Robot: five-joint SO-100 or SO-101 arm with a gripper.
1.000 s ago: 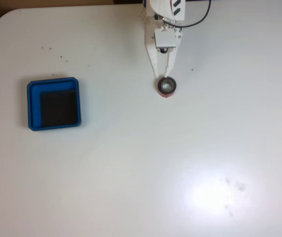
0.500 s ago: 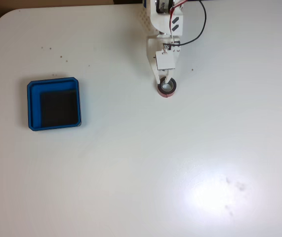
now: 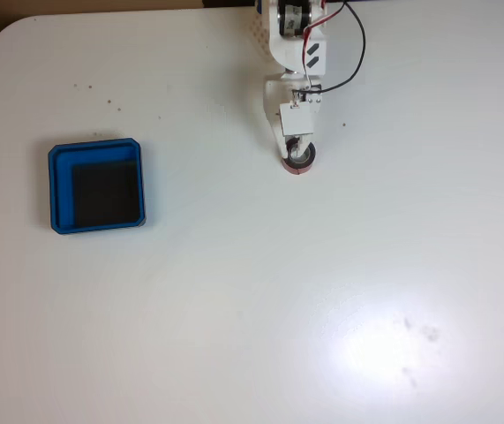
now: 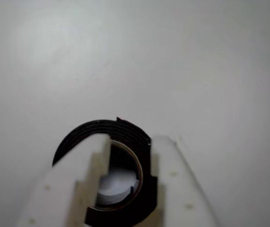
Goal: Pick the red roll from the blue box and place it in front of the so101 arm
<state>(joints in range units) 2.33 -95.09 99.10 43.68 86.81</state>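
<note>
Red roll (image 3: 298,158) out of blue box (image 3: 96,187), on white table (image 3: 234,309) just below so101 arm (image 3: 294,53). Claw (image 4: 127,161) straddles roll wall, one finger (image 4: 85,175) inside core. Judged: reach done; grip left.

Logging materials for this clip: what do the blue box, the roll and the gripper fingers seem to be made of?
The blue box: probably moulded plastic, with a uniform bright blue rim and a matt black floor. The red roll: apparently wound tape, with layered dark rings around a pale core in the wrist view. The gripper fingers: matt white plastic, likely printed.
</note>
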